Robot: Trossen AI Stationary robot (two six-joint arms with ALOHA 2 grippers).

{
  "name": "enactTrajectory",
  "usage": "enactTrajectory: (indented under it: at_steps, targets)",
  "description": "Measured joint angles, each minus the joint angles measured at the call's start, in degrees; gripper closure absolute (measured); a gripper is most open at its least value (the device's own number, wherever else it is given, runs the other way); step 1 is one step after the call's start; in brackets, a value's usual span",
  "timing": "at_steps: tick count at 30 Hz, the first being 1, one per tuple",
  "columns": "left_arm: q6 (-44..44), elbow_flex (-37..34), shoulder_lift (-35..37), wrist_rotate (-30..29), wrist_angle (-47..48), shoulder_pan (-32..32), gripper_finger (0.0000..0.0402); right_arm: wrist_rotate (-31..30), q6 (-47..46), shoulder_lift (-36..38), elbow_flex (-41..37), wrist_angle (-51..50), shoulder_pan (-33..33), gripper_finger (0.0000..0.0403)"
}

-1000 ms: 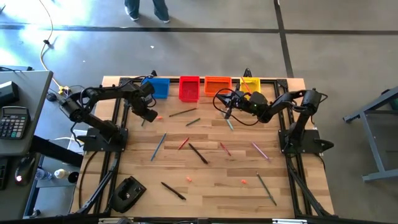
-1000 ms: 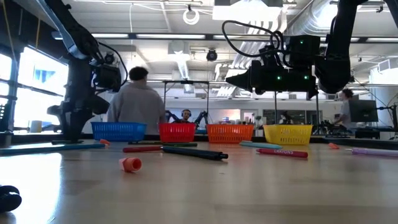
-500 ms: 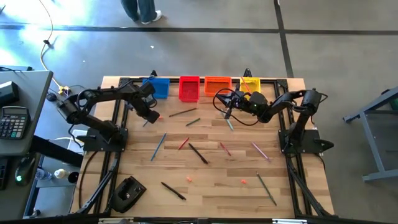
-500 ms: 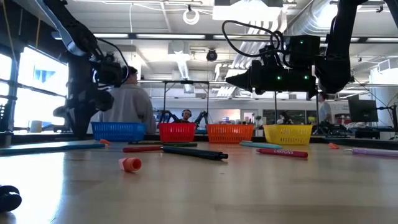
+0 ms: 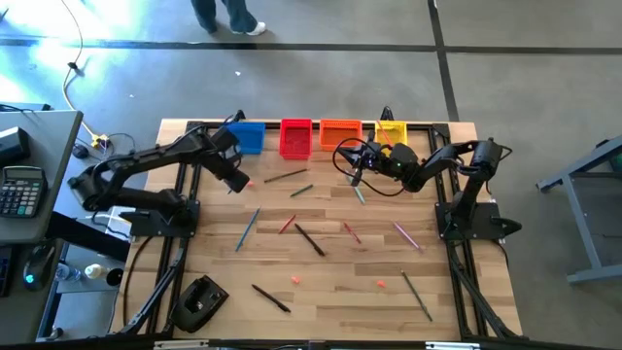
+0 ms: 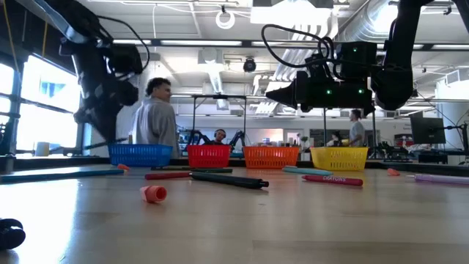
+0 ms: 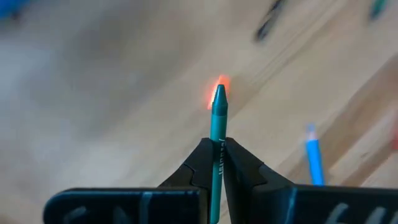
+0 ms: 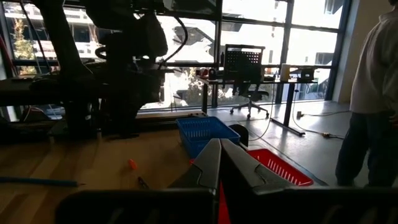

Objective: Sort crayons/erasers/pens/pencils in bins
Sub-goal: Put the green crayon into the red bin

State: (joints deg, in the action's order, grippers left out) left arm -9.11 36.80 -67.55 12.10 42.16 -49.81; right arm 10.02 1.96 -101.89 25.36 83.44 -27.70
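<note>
Wooden table [image 5: 330, 272] carried scattered pens and pencils, with two small erasers [image 5: 294, 280] on its near part. Left gripper [image 7: 217, 163] had its jaws clamped on a teal crayon [image 7: 217, 134], another eraser [image 7: 219, 87] just past its tip. Right gripper [image 5: 356, 176] was closed on nothing, before the four bins [image 5: 296, 139] at the far edge.

Four bins [image 5: 316, 137] stood in a row along the far edge. Sticks [image 5: 311, 239] lay scattered across the middle of the table [image 5: 340, 301], with bare wood between them.
</note>
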Motion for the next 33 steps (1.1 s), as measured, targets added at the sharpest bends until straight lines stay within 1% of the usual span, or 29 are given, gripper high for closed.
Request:
enactTrajectory:
  at_steps: [2,4,7,12,14,18,26,29,33]
  targets:
    - [-0.77,-0.13,2.65,0.90,-3.84,0.55,0.0395,0.00,-0.01,0.00,0.00,-0.01,0.00,0.0403]
    - [-2.39,-0.67,4.89,3.02,-9.42,1.16,0.0396,0.00,-0.36,0.00,0.00,-0.18,0.00,0.0403]
    - [-6.20,-1.30,6.20,4.19,-19.06,2.45,0.0396,-0.01,-0.47,0.00,0.00,-0.57,0.00,0.0403]
    - [-9.58,-1.23,3.43,4.00,-37.31,4.78,0.0396,0.00,-0.17,0.00,0.02,-0.52,0.00,0.0403]
    - [-9.83,0.35,0.81,3.73,-41.36,5.40,0.0396,-0.01,-0.20,0.00,0.02,-0.50,0.00,0.0403]
    - [-7.24,6.95,-5.49,2.56,-41.98,6.06,0.0396,0.00,-0.44,0.00,0.02,-0.50,0.00,0.0403]
    - [-2.31,21.04,-22.63,2.17,-37.78,5.04,0.0396,-0.02,-0.31,0.00,0.02,-0.52,-0.02,0.0403]
    - [-0.27,25.98,-29.46,-1.73,-35.61,4.48,0.0396,0.00,-0.44,0.00,0.02,-0.59,-0.01,0.0403]
    - [1.28,31.97,-37.72,-3.19,-32.24,4.08,0.0396,-0.02,-0.44,0.00,0.02,-0.89,0.00,0.0403]
